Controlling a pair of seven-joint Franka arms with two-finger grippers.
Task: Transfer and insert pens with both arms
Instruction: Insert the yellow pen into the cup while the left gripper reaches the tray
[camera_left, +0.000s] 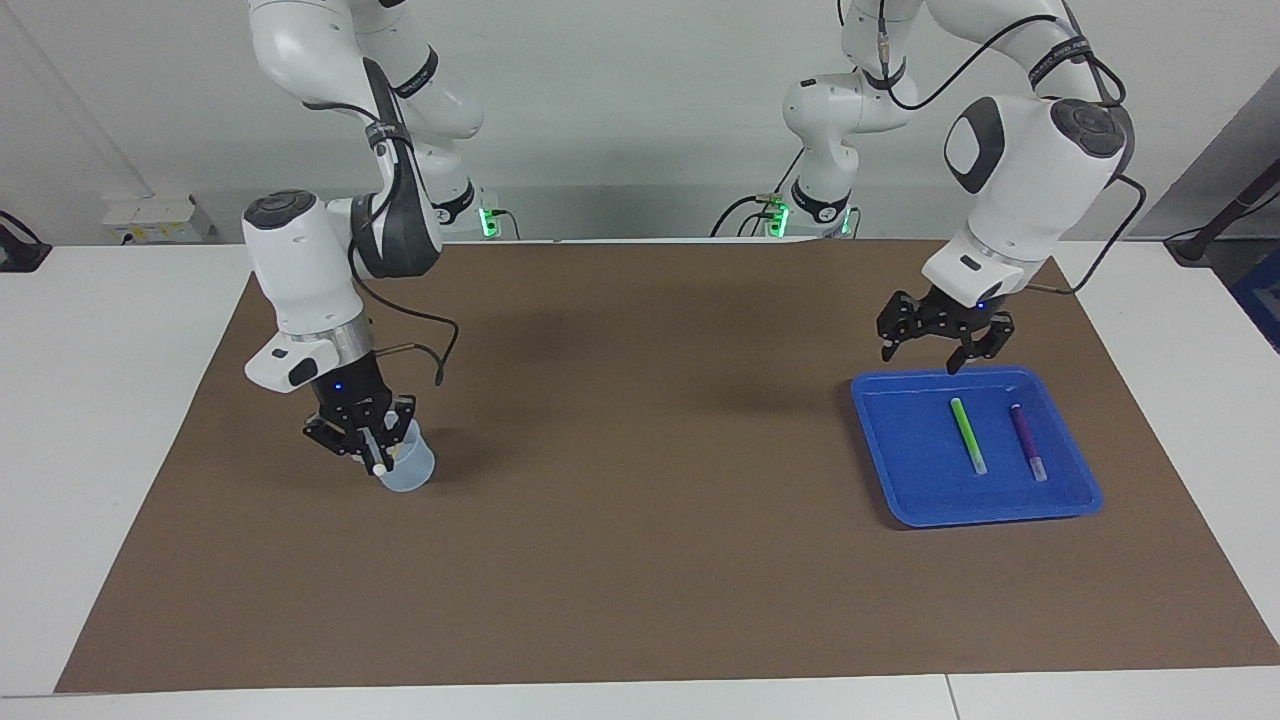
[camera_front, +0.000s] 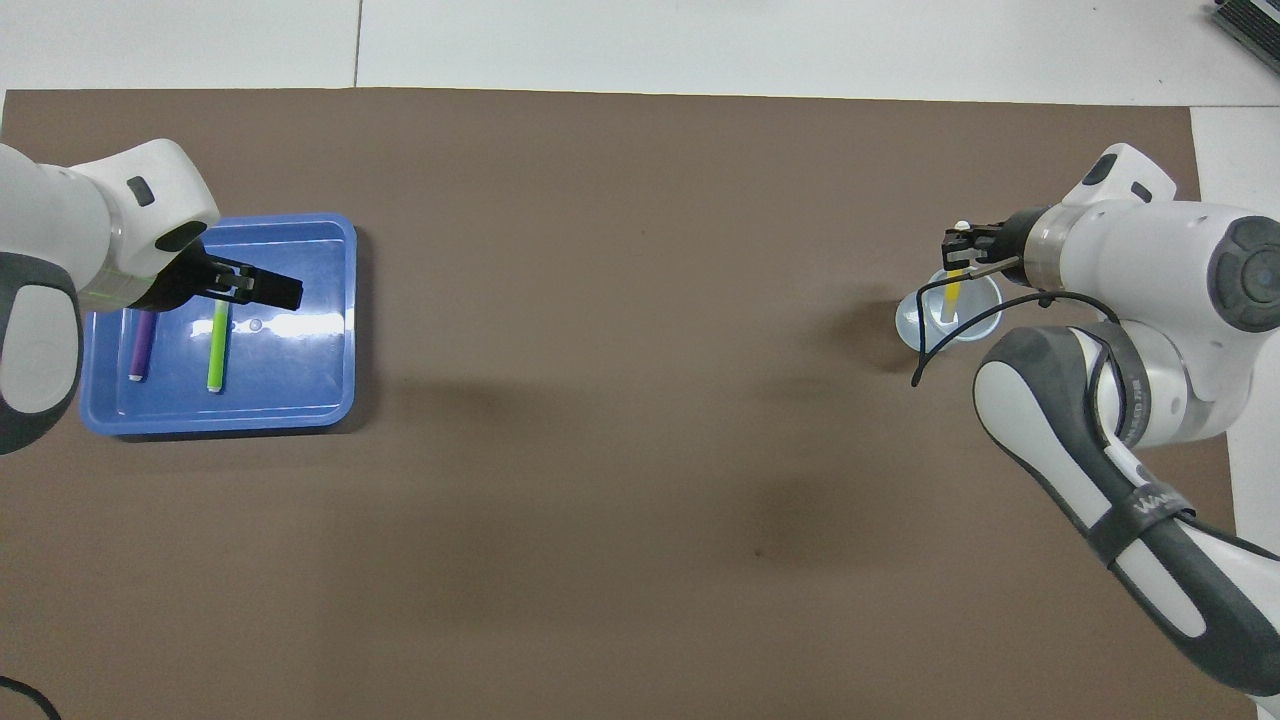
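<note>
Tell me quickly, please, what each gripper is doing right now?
Left gripper: open, empty, over the tray's edge nearer the robots.
Right gripper: shut on the yellow pen, its tip inside the cup.

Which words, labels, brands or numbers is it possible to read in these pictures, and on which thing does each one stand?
None can be read for sure.
White lettering on the right arm's dark band: too blurred to read.
White lettering on the left arm's dark band: too small to read.
Pens, tray, cup: no text visible.

Glossy blue plastic tray (camera_front: 340, 300), translucent smooth plastic cup (camera_left: 412, 470), matt brown paper-like mat (camera_left: 640, 560) — white glossy arm shells (camera_left: 1010, 190).
</note>
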